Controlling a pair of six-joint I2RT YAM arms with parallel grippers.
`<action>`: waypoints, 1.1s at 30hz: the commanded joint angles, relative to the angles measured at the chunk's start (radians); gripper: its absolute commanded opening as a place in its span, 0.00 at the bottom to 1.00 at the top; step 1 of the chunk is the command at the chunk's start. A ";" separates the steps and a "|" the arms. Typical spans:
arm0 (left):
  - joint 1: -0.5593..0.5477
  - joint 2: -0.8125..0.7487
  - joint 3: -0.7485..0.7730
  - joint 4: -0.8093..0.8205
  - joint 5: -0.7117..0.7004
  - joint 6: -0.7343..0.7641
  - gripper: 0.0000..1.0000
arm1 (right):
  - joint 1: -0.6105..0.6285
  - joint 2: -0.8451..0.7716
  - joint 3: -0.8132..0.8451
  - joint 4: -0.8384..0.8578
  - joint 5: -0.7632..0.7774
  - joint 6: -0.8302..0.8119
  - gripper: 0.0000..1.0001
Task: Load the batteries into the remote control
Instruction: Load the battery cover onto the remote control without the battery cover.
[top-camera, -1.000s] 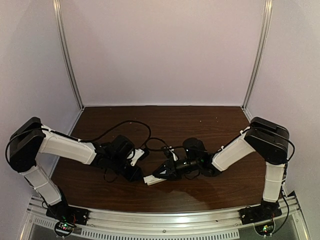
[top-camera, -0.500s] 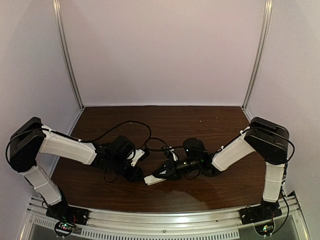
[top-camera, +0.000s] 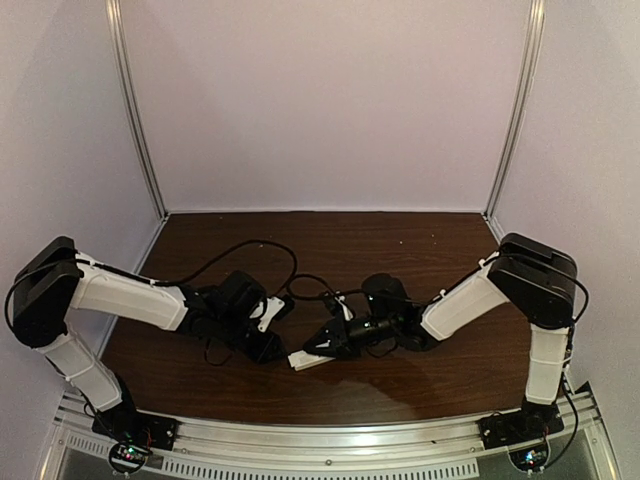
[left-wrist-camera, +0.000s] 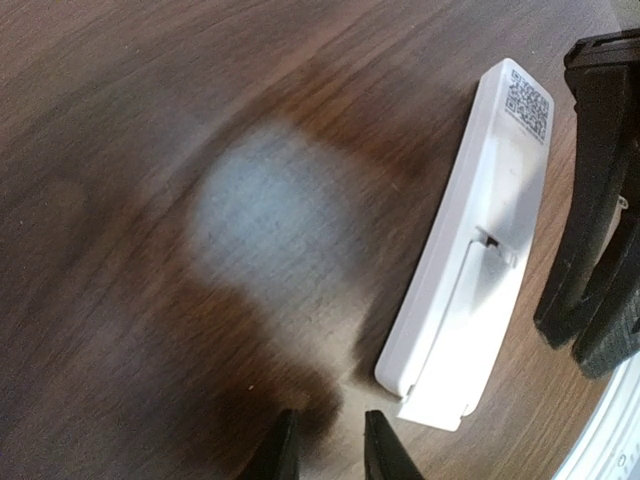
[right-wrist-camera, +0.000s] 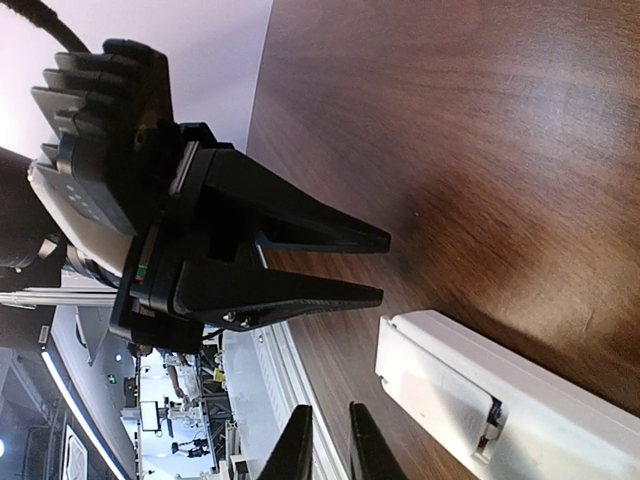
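Remote control (left-wrist-camera: 470, 250) flat on bench (top-camera: 400, 250), back up, near front edge between both grippers; long axis roughly left-right in top view. End with battery cover (left-wrist-camera: 465, 330) pointing at left gripper (left-wrist-camera: 328, 455), end with QR label (left-wrist-camera: 528, 100) pointing away. Left gripper narrowly parted, empty, just off that end; right gripper (right-wrist-camera: 328, 445) likewise narrow and empty, close beside the long edge.

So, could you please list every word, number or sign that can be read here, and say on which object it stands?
No text here can be quoted.
remote control: a QR code label is printed at one end of its white back, with small dark marks beside it, too small and blurred to read.
Top external and right wrist views: no legible writing.
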 joint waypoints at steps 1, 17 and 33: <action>-0.005 -0.026 -0.022 0.017 -0.006 -0.021 0.23 | 0.017 0.022 0.052 -0.083 -0.002 -0.061 0.14; -0.008 -0.056 -0.068 0.069 0.051 -0.009 0.22 | 0.022 0.076 0.100 -0.253 0.050 -0.144 0.10; -0.021 -0.046 -0.059 0.078 0.017 -0.020 0.21 | 0.014 0.033 0.097 -0.296 0.055 -0.159 0.10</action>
